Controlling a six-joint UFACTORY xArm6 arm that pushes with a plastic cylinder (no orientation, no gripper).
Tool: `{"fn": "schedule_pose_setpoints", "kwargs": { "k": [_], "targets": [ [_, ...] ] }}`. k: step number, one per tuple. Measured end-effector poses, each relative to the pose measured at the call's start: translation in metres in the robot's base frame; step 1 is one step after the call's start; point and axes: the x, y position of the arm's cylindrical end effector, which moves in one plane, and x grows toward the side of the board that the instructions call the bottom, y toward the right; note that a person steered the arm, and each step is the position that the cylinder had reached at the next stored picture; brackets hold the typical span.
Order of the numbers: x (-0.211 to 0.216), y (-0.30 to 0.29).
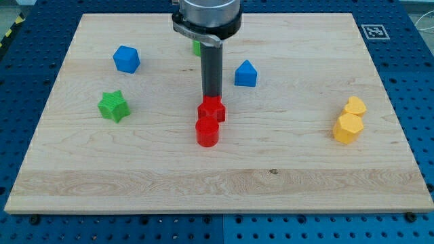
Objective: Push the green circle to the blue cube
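Note:
The green circle [196,47] is mostly hidden behind the arm near the view's top centre; only a small green edge shows. The blue cube [126,59] sits at the upper left of the board. My tip [211,97] is at the lower end of the dark rod, just above a red block [212,108] in the board's middle. The tip is below and slightly right of the green circle, and well right of the blue cube.
A red cylinder [207,131] touches the red block from below. A green star [113,106] lies at the left. A blue pointed block [245,73] lies right of the rod. Two yellow blocks [349,120] sit together at the right. The wooden board's [271,190] edges border a blue perforated table.

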Motion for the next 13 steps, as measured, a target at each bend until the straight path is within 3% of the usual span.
{"fn": "schedule_pose_setpoints", "kwargs": {
  "k": [3,7,13],
  "targets": [
    [-0.03,-0.055],
    [-0.039,-0.075],
    [-0.164,-0.114]
  ]
}}
